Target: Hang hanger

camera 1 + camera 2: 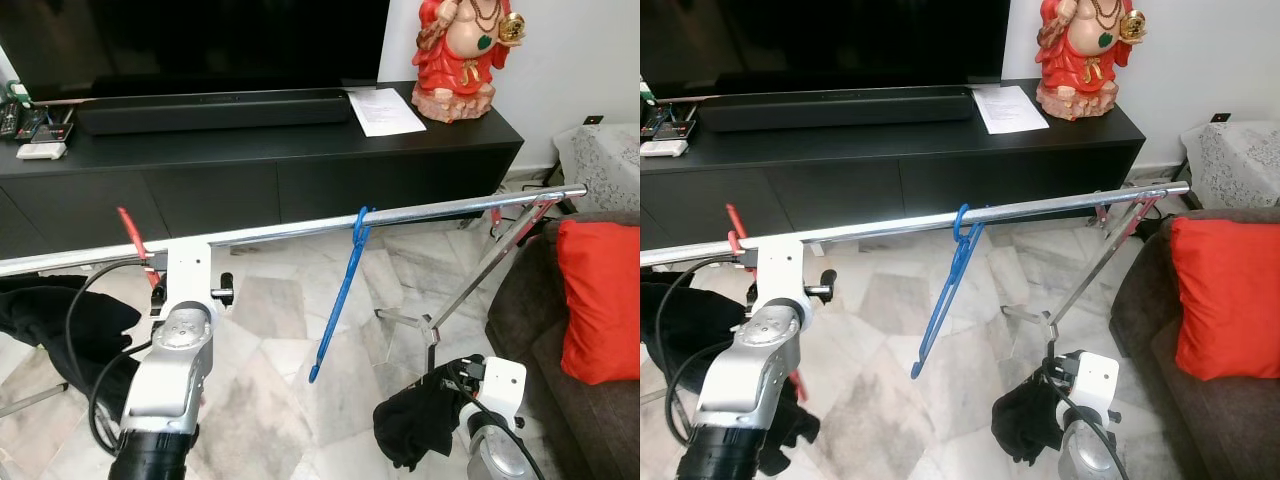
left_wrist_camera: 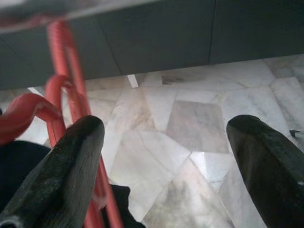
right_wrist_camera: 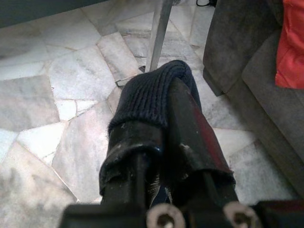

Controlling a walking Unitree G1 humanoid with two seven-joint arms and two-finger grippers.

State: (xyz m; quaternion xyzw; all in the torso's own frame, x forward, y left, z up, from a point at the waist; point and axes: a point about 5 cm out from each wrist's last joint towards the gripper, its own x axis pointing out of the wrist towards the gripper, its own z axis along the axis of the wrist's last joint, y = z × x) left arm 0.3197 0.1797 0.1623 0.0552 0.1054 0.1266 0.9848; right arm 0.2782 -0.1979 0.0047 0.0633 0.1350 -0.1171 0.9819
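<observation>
A red figurine (image 1: 462,55) and a sheet of paper (image 1: 385,110) are sitting on the black counter (image 1: 300,140), beside a long soundbar (image 1: 215,108). A red cushion (image 1: 600,300) is resting on the grey sofa (image 1: 560,390) over the marble floor (image 1: 270,380).

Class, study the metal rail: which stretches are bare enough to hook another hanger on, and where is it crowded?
The rail is bare between the blue hanger and its right end above the sofa. A shorter bare stretch lies between the blue hanger and the left gripper. The left part is crowded: red hanger, open left gripper, and dark clothing below.
</observation>
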